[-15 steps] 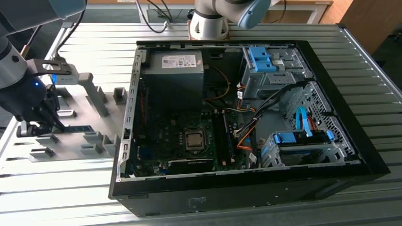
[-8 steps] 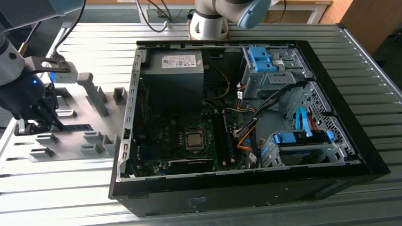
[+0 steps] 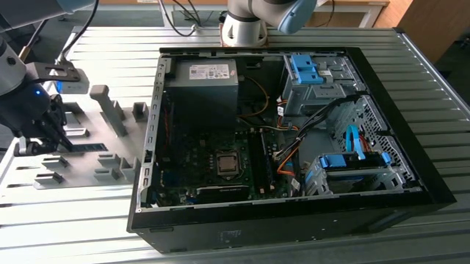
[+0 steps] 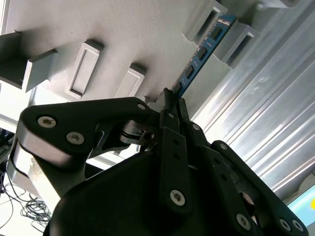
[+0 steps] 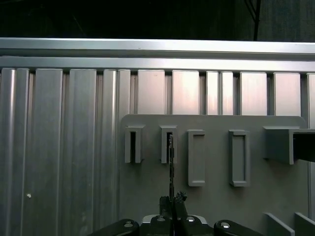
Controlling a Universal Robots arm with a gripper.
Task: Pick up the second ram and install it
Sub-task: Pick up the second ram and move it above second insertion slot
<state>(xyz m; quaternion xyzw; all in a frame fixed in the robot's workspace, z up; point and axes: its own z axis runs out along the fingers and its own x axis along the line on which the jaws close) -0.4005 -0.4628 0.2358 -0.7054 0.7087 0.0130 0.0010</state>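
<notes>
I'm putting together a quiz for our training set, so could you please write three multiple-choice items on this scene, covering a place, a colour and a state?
1. Where is the ram? A in a motherboard slot; B at the grey holder plate beside the case; C on the power supply.
2. What colour is its board? A green; B red; C blue.
3. How is the gripper? A shut on the ram; B wide open over the case; C holding a cable.
Answers: 1 B, its far end is held above grey holder blocks; 2 C, blue in the second wrist view; 3 A, it pinches the ram near its middle.
</notes>
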